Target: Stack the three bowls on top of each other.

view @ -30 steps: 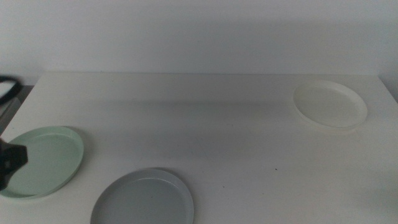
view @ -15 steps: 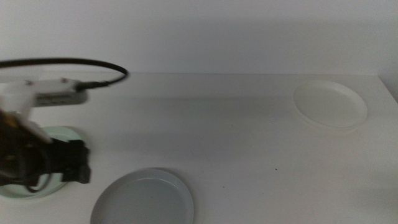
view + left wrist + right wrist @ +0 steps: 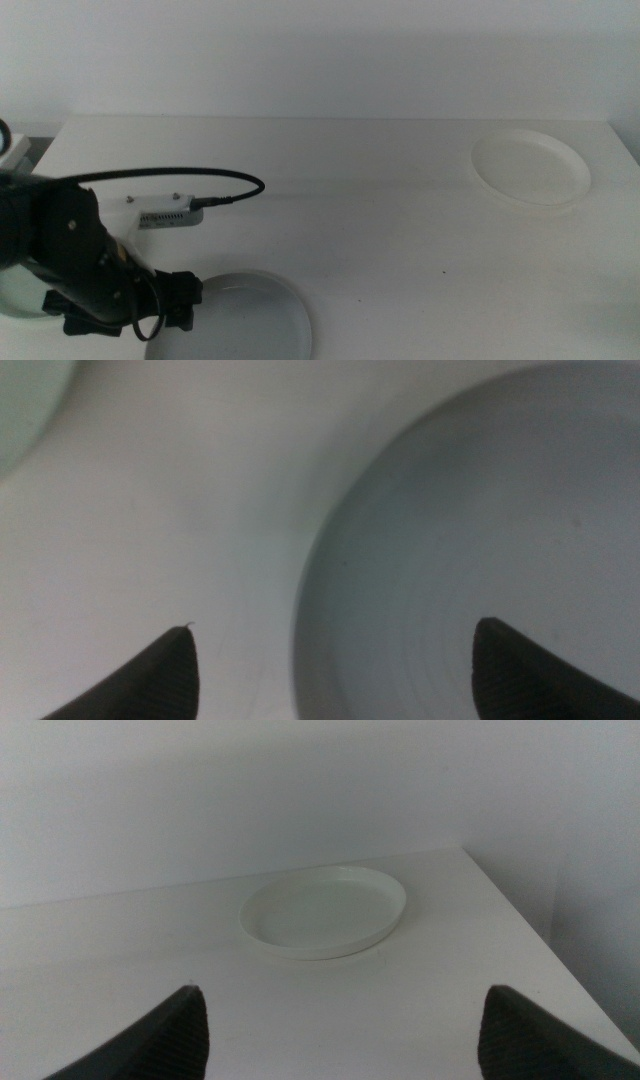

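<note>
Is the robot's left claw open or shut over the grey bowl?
Open. The left gripper has its two dark jaws spread wide apart, one on each side of the grey bowl rim, and nothing is pinched between them.

No text I can read anywhere, no label, brand, number or sign on the grey bowl (image 3: 240, 318), the white bowl (image 3: 530, 167), the mint green bowl (image 3: 28, 400), my arm's housing or the desk (image 3: 360, 210)

Left gripper (image 3: 185, 300) at grey bowl's (image 3: 245, 320) left rim; white bowl (image 3: 530, 167) well apart.
</note>
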